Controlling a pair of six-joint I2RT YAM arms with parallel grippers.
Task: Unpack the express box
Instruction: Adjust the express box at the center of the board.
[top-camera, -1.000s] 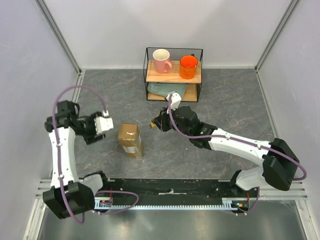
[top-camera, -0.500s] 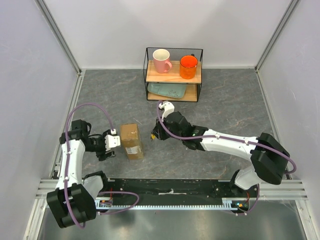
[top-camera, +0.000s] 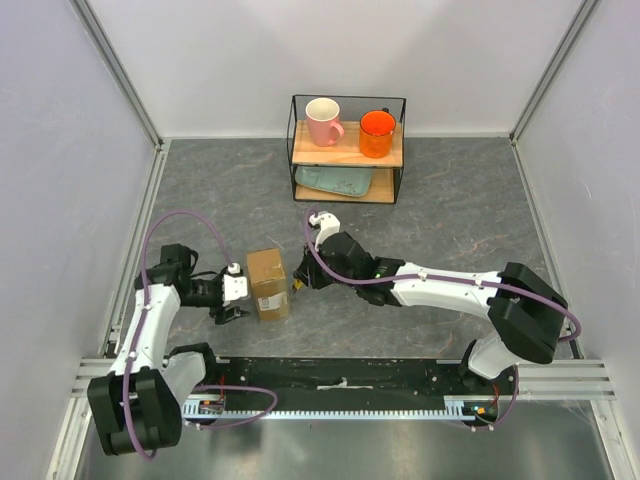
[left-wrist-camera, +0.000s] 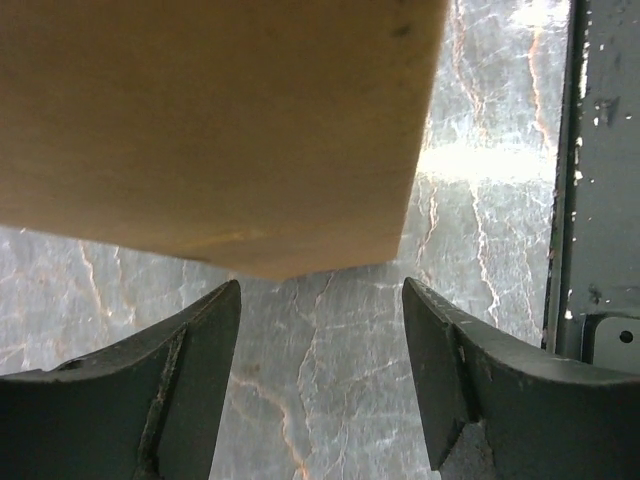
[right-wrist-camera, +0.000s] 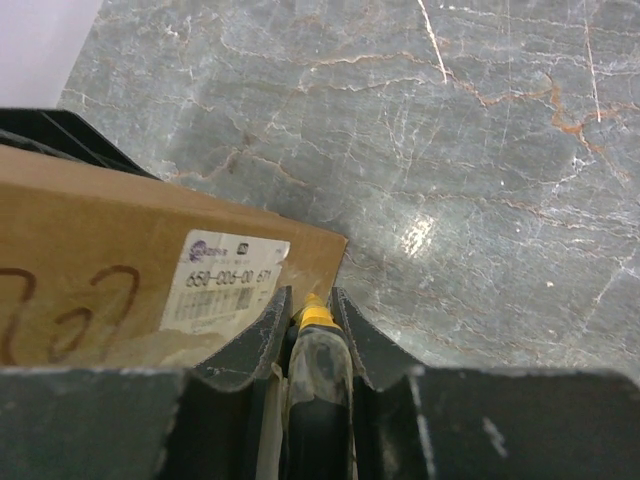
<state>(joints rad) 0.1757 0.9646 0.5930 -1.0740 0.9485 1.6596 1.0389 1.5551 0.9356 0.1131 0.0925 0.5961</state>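
The express box is a brown cardboard parcel lying on the grey table between my two grippers. Its white label shows in the right wrist view. My left gripper is open at the box's left side, and the box's brown face fills the top of the left wrist view, just beyond the fingertips. My right gripper is shut on a yellow utility knife, its tip at the box's near corner by the label.
A black wire shelf stands at the back with a pink mug and an orange mug on its upper board and a pale green tray below. The arms' base rail runs along the near edge.
My left gripper has swung down and right to the box's left side. My right gripper has moved left and nearer with the knife, up to the box's right edge. The box has shifted slightly.
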